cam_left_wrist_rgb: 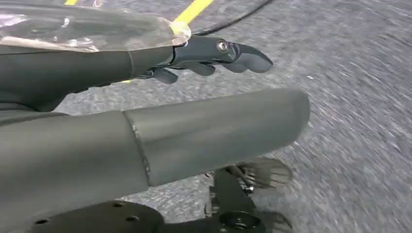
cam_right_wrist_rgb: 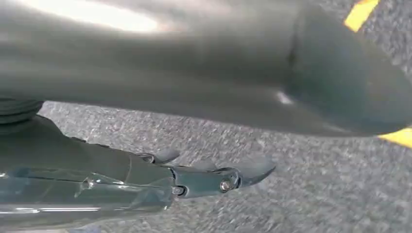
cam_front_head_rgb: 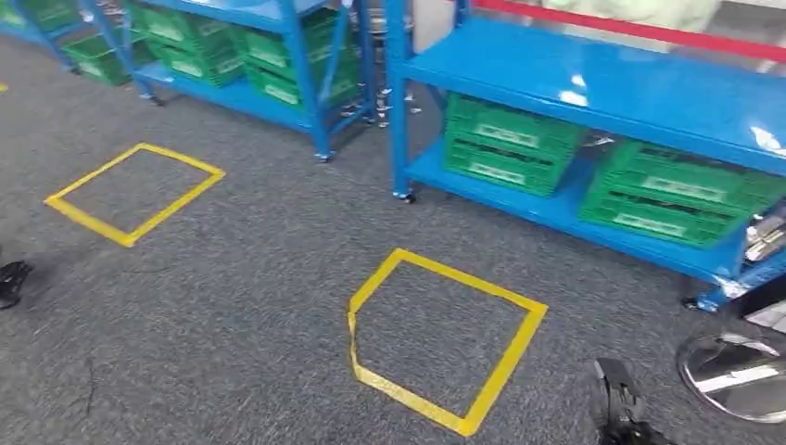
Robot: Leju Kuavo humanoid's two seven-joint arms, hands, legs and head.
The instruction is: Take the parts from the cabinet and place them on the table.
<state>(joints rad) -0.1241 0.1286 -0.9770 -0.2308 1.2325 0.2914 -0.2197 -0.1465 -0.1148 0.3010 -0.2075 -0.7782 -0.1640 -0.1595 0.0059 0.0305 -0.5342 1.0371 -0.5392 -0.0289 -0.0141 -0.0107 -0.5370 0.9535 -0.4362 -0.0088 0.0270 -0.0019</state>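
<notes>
**Head view: both hands hang empty over grey carpet, blue racks of green crates ahead**

Left wrist view shows the left hand hanging above the grey carpet, its thick thumb stretched out straight and its dark fingers spread forward, holding nothing. In the right wrist view the right hand is much the same: thumb extended, fingers apart and straight, nothing between them, with strips of yellow tape on the floor beyond. From the head view, the left hand shows as a dark shape at the picture's left edge and the right hand as dark fingers at the bottom edge, just beside a yellow tape square marked on the carpet. A second yellow tape square lies well apart to the left. Beyond the squares stand blue metal shelving racks on castors. Green plastic crates sit on the lower shelf of the nearer rack, and more green crates fill the rack further left. The parts themselves cannot be made out inside the crates. A shiny round metal base sits at the lower right.
</notes>
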